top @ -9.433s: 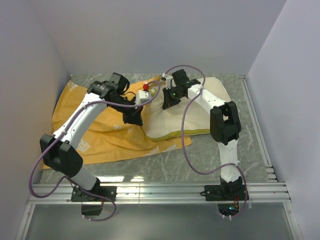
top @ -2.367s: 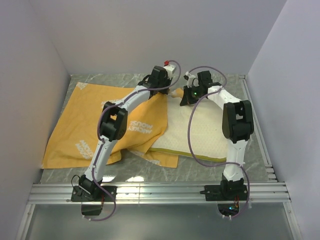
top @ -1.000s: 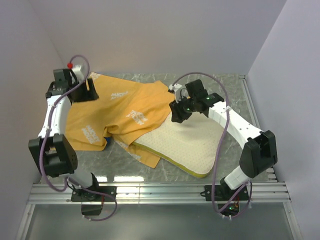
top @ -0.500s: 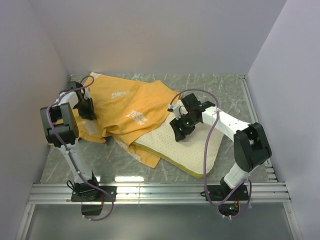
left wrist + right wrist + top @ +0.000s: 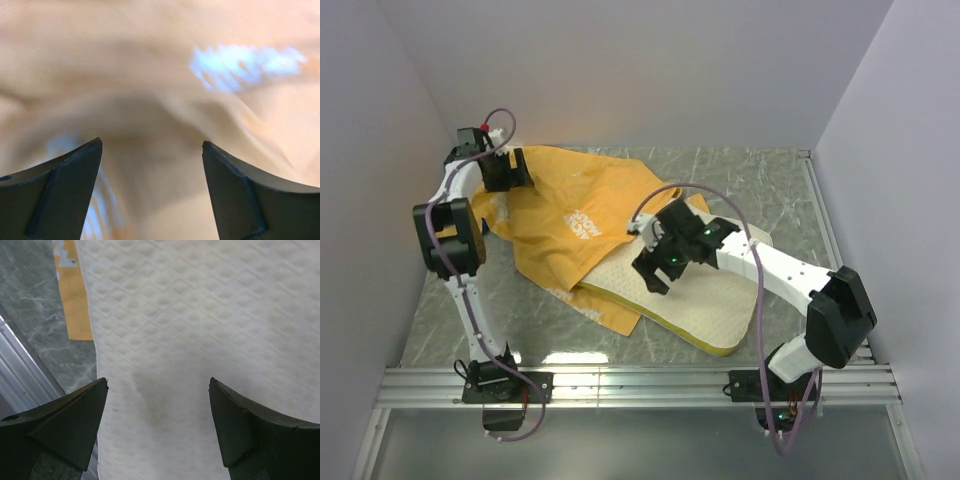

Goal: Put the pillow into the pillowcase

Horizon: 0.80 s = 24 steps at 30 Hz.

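Note:
The pillowcase [image 5: 570,225] lies orange-yellow side up, rumpled, from the back left to the table's middle. Its near edge covers the left end of the cream quilted pillow [image 5: 705,300], which lies flat at the front right with a yellow-green rim. My left gripper [image 5: 510,172] hovers at the pillowcase's back-left corner. In the left wrist view it [image 5: 152,190] is open, with blurred orange cloth [image 5: 150,75] beyond the fingers. My right gripper [image 5: 653,272] is over the pillow's left part. In the right wrist view it [image 5: 157,425] is open just above the quilted surface [image 5: 190,315], gripping nothing.
Grey marble table [image 5: 790,190] shows at the back right and front left. An aluminium rail [image 5: 640,380] runs along the near edge, close to the pillow's front corner. Walls close in on the left, back and right. A strip of pillowcase [image 5: 75,305] lies beside the pillow.
My right gripper slid forward and left along the pillow. My left gripper dipped toward me, then went back to the back-left corner. The pillowcase's left part has bunched inward.

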Motion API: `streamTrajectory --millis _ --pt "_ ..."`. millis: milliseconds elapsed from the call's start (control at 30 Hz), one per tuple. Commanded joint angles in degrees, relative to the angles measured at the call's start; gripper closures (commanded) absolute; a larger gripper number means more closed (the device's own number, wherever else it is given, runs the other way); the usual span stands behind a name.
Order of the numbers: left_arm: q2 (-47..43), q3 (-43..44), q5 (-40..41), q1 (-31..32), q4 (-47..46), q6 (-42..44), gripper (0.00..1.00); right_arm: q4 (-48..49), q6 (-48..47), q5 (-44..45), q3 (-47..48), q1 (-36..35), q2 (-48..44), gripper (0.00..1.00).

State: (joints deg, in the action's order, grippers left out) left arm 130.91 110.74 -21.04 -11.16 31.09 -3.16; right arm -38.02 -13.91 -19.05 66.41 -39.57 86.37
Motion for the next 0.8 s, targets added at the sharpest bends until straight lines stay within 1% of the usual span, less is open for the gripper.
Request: streamTrajectory --millis 0,33,67,100,133,167,200,233,267,300,333,367,433,467,500,533,567,600,633,667,700,767 --pt "-21.36 -8.14 -9.54 -0.88 -4.72 6.55 0.10 5.22 0.38 10.94 -0.14 -6.38 -0.59 0.11" --pt "-24.79 -14.17 -11.11 -1.49 -4.38 7.37 0.10 6.02 0.29 12.79 -0.40 -8.66 -0.24 0.11" --pt "-31.70 -17.63 -15.74 -1.93 -4.11 7.99 0.09 8.03 0.11 14.37 -1.36 -9.98 0.29 0.09" --pt "-35.16 -21.14 -17.53 -2.55 -3.85 9.04 0.07 9.01 -0.15 17.26 -1.81 -11.04 0.55 0.08" --pt "-38.59 -27.96 -19.03 -4.12 -3.93 9.13 0.05 10.23 -0.32 18.33 -2.33 -13.23 0.82 0.07" --pt "-44.63 -31.25 -22.09 -5.00 -4.02 9.57 0.01 11.03 -0.67 18.95 -2.60 -14.21 1.95 0.01" --pt "-47.21 -34.24 -23.25 -5.80 -3.93 10.71 0.01 12.26 -0.59 19.92 -2.43 -14.91 2.66 0.00" --pt "-49.59 -38.01 -23.96 -7.02 -0.97 11.59 0.01 12.36 -0.50 19.67 -2.08 -15.62 3.45 0.00" --pt "-53.01 -39.44 -24.48 -7.56 0.36 12.20 0.01 12.44 0.02 19.66 -0.95 -16.67 5.37 0.00" --pt "-54.43 -40.76 -26.58 -8.17 2.29 14.13 0.01 11.83 -0.15 19.58 -0.24 -17.46 6.52 0.00" --pt "-55.67 -42.69 -27.03 -8.70 4.40 15.88 0.01 11.48 -0.32 20.36 0.38 -18.17 7.75 0.00" --pt "-56.90 -43.58 -27.21 -8.71 8.59 18.08 0.01 11.22 -0.85 21.06 1.17 -19.30 10.46 0.00" --pt "-61.72 -48.22 -28.26 -8.71 10.82 24.31 0.01 10.16 -1.29 20.64 2.14 -19.58 13.81 0.00" --pt "-65.48 -49.99 -28.27 -8.71 12.57 26.78 0.01 9.20 -1.73 19.93 3.19 -19.14 17.05 0.10" --pt "-67.35 -51.66 -28.10 -8.62 13.11 31.76 0.01 9.02 -1.47 19.23 3.72 -18.79 18.30 0.25" --pt "-69.11 -54.72 -25.83 -7.83 13.73 33.81 0.02 9.10 -0.69 17.48 4.16 -18.09 19.01 0.40" --pt "-71.82 -55.88 -25.11 -7.39 14.52 36.18 0.03 9.45 0.37 13.55 4.42 -17.39 19.10 0.53" --pt "-72.89 -57.03 -24.58 -7.04 17.74 42.64 0.05 10.50 2.38 12.03 4.86 -15.81 18.75 0.87" --pt "-74.12 -59.47 -23.10 -6.25 18.47 44.80 0.06 11.03 3.53 11.06 5.21 -15.02 18.31 1.00" --pt "-76.57 -60.89 -22.56 -5.90 18.83 46.82 0.06 11.47 4.93 7.83 6.26 -14.14 17.53 1.00" --pt "-77.73 -63.86 -22.12 -4.94 19.44 51.45 0.06 11.74 5.64 6.41 6.88 -11.95 17.08 1.00" --pt "-81.58 -67.13 -20.81 -3.27 18.05 54.21 0.05 12.27 8.18 2.72 8.72 -9.83 16.12 1.00"
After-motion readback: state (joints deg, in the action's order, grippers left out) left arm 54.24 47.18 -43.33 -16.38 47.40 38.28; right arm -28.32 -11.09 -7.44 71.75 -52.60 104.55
